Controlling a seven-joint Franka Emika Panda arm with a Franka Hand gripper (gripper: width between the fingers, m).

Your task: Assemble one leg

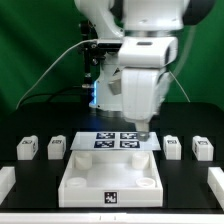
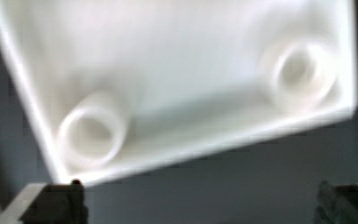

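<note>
Large white square plastic tray [image 1: 108,178] beneath empty two-finger gripper [image 1: 146,128], jaws spread wide; may clip rim reaching chunky white tagged leg [image 1: 172,146].

No readable txt, nos. or brands. Only b/w square tags, patterns too small to decode: four on the marker board [image 1: 117,140], one on the white tray-like piece [image 1: 80,192] (front wall), others on the legs [image 1: 27,148].
</note>
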